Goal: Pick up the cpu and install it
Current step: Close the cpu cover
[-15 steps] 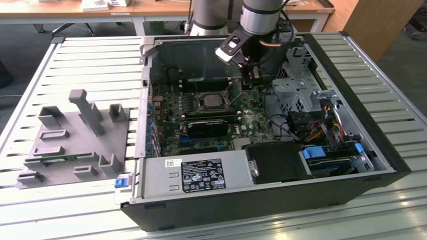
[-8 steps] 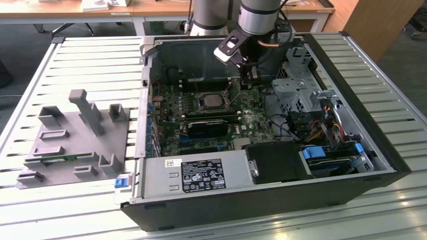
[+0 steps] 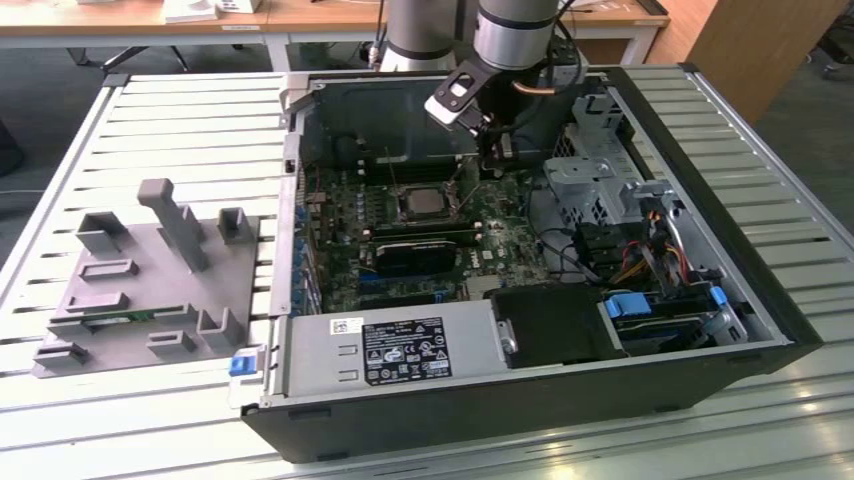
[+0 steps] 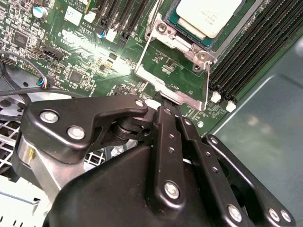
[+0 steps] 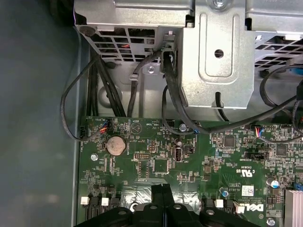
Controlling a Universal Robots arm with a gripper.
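Note:
The cpu (image 3: 424, 203), a flat square chip with a silver-grey top, lies in its socket on the green motherboard (image 3: 350, 262) inside the open computer case. In the second wrist view the cpu (image 4: 208, 14) sits in the socket, with the metal load plate (image 4: 176, 85) swung up off it. My gripper (image 3: 494, 168) hangs just to the exterior view's right of the socket. Its black fingers are shut, and the tips (image 4: 161, 103) meet at the load plate's free edge. I cannot tell whether they pinch that edge. In the first wrist view the gripper (image 5: 162, 189) is over the board.
A grey fixture tray (image 3: 147, 290) lies on the slatted table at the exterior view's left. Inside the case are a black block (image 3: 420, 258) below the socket, the power supply (image 3: 387, 350), a metal drive cage (image 5: 222, 61) and loose black cables (image 5: 170, 94).

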